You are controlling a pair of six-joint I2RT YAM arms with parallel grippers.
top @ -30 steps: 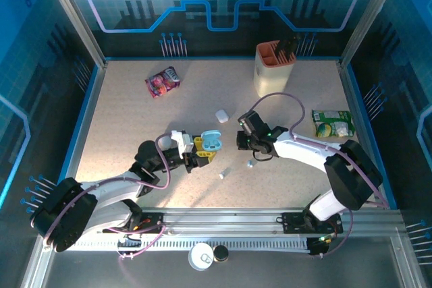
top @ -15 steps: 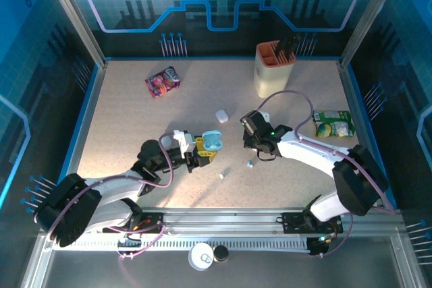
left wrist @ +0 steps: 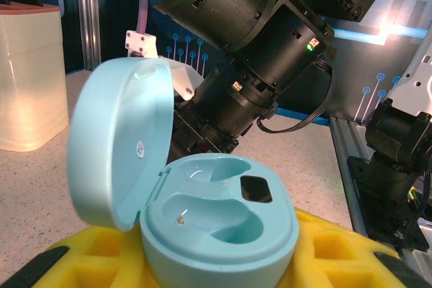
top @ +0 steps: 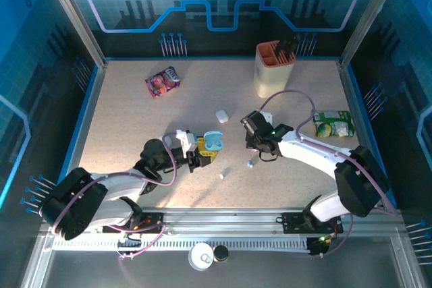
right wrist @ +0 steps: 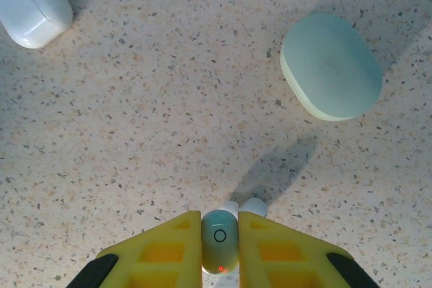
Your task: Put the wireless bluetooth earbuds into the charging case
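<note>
Holding the case [left wrist: 223, 217] lid-open near the desk's [top: 135, 112] middle, the left fingers [left wrist: 331, 251] clamp its base; the right fingers [right wrist: 169, 251] pinch an earbud [right wrist: 219, 239] nearby, ready for seating.

Reckoning from the middle of my table [top: 135, 126], a pink-and-purple candy pouch [top: 163, 81] lies flat at about ten o'clock, well apart from everything else. At one o'clock, near the far edge, a cream holder [top: 273, 75] stands upright. Its orange insert [top: 270, 55] is split into compartments, and dark handles [top: 290, 44] stick up from the right-hand one. The left wrist view catches that holder at nine o'clock, pale and lit. At three o'clock a green-and-white snack bag [top: 333, 124] lies flat near the right edge. At six o'clock, on the near side of the metal rail [top: 236, 217], a white round disc [top: 201, 255] sits just beside a small black cap [top: 220, 253].
</note>
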